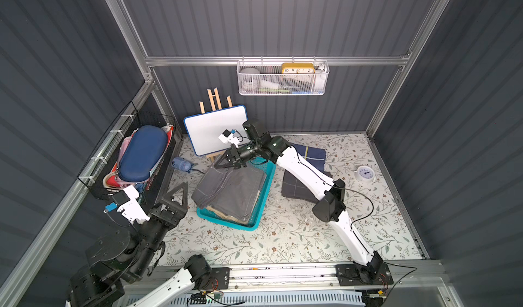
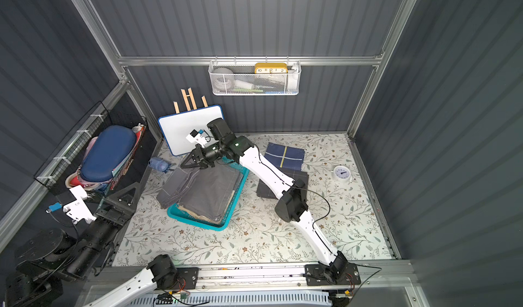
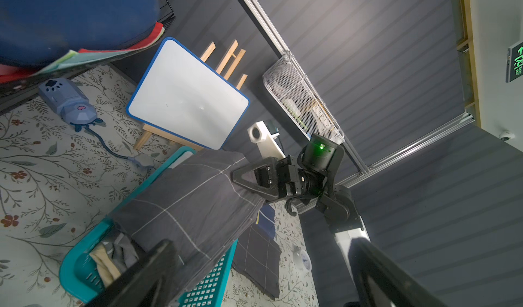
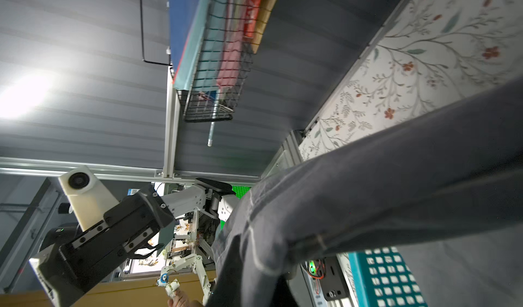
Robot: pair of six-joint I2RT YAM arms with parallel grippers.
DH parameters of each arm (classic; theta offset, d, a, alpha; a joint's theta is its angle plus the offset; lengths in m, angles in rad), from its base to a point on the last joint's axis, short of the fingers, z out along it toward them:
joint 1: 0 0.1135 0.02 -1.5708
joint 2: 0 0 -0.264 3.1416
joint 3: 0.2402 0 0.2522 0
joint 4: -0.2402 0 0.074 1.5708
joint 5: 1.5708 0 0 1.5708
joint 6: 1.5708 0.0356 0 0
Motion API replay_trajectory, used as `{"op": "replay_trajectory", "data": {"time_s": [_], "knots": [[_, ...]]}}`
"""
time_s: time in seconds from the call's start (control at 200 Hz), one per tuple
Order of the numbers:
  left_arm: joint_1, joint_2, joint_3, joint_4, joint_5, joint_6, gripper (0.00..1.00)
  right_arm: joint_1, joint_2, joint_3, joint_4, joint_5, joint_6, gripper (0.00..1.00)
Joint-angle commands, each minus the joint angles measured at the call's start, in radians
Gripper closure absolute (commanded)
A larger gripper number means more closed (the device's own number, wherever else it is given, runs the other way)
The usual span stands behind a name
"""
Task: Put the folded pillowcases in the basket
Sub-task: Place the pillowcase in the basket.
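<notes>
The teal basket (image 1: 256,206) (image 2: 198,224) stands mid-table, with folded cloth inside. A grey folded pillowcase (image 1: 235,191) (image 2: 203,189) lies across its top and hangs over the left rim. At the pillowcase's far edge my right gripper (image 1: 226,164) (image 2: 190,162) is shut on the cloth; the left wrist view shows the right gripper (image 3: 246,178) pinching the pillowcase (image 3: 192,206) above the basket (image 3: 82,268). In the right wrist view the pillowcase (image 4: 368,201) hides the jaws. My left gripper (image 1: 174,194) (image 2: 124,195) (image 3: 263,274) stands open beside the basket's left side, holding nothing.
Right of the basket lie a dark grey folded cloth (image 1: 297,189) and a navy one (image 1: 311,153), with a small white clock (image 1: 365,174) further right. A whiteboard on an easel (image 1: 215,130) and a blue toy (image 1: 182,165) sit behind. A black wire basket (image 1: 135,161) hangs left, a white mesh basket (image 1: 283,78) on the back wall.
</notes>
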Motion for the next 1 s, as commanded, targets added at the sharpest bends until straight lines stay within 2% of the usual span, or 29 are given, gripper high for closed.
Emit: {"op": "replay_trajectory", "data": {"time_s": [0.0,0.17,0.425,0.6,0.865,0.995], "knots": [[-0.004,0.014,-0.007,0.001,-0.008,0.021,0.01,-0.042,-0.032,-0.052,-0.299,0.048,-0.254,1.0],[-0.003,0.016,-0.016,0.012,-0.001,0.021,0.0,-0.078,-0.036,-0.088,-0.586,0.155,-0.488,1.0],[-0.003,0.035,-0.042,0.033,0.015,0.01,0.01,-0.097,-0.103,-0.166,-0.7,0.342,-0.638,1.0],[-0.002,0.037,-0.043,0.04,0.018,0.016,0.0,-0.098,-0.067,-0.165,-0.722,0.497,-0.637,1.0],[-0.003,0.039,-0.058,0.052,0.018,0.016,0.01,-0.062,0.045,0.021,-0.691,0.587,-0.59,1.0],[-0.002,0.04,-0.068,0.054,0.016,0.016,0.01,-0.017,0.054,0.056,-0.633,0.701,-0.637,0.99]]}}
